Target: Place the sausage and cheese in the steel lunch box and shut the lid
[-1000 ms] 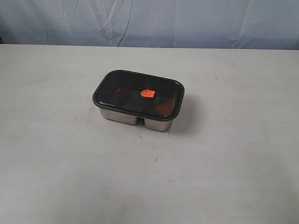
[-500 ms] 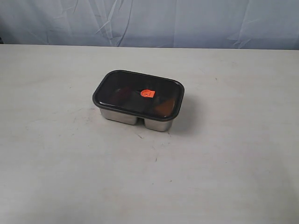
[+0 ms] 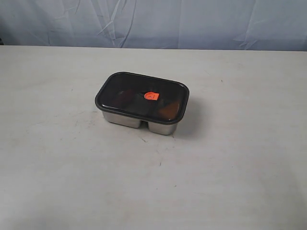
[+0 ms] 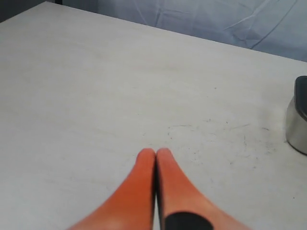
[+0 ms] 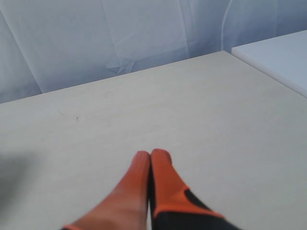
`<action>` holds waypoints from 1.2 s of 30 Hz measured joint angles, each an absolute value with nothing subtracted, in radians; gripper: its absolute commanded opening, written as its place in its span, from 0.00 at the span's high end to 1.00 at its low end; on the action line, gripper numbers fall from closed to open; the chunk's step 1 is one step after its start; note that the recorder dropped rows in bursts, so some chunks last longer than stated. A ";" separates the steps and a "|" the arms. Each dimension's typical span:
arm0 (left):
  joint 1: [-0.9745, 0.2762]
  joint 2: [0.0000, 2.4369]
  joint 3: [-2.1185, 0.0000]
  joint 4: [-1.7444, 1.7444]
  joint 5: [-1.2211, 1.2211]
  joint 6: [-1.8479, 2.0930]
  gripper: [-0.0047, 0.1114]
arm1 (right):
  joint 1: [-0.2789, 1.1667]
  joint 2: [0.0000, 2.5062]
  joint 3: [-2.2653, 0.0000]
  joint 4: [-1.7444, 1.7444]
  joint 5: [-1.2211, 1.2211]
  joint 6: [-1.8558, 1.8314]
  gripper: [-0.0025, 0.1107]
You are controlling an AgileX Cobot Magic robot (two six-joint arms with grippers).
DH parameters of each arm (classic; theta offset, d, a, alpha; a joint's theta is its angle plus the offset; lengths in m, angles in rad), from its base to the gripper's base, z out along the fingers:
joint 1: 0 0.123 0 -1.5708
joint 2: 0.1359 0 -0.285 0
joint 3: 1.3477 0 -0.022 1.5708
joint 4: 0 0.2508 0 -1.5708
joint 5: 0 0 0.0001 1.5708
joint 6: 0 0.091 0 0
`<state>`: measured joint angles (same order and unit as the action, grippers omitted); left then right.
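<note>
The steel lunch box point(image 3: 138, 120) sat near the middle of the pale table point(image 3: 72, 167), with the dark translucent lid point(image 3: 129, 91) lying flat over its rim and covering both compartments; the lid's small orange tab point(image 3: 151, 96) showed at its centre. Through the smoky plastic an orange-brown patch, most likely the cheese point(image 3: 168, 110), lay over the smaller compartment on the right of the exterior view; a dim reddish shape that may have been the sausage point(image 3: 125, 97) lay over the larger one, though the tint made both hard to read. A wrinkled blue-grey cloth point(image 3: 192, 24) hung behind the table.

Neither arm appeared in the exterior view. The left gripper point(image 4: 155, 154) hung above bare tabletop with its orange fingers pressed together and nothing between them; a corner of the box showed at the edge of its wrist view, well apart from the fingertips. The right gripper point(image 5: 151, 155) was likewise pinched closed and empty over bare table.
</note>
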<state>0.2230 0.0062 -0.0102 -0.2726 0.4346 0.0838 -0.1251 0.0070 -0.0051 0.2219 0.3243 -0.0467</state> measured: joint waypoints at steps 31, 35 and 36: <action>0.227 0.006 -0.004 -0.029 0.202 0.082 0.96 | -0.125 0.007 -0.005 0.222 0.324 -0.045 0.99; 0.227 0.006 -0.004 -0.029 0.202 0.082 0.96 | -0.125 0.007 -0.005 0.222 0.324 -0.045 0.99; 0.227 0.006 -0.004 -0.029 0.202 0.082 0.96 | -0.125 0.007 -0.005 0.222 0.324 -0.045 0.99</action>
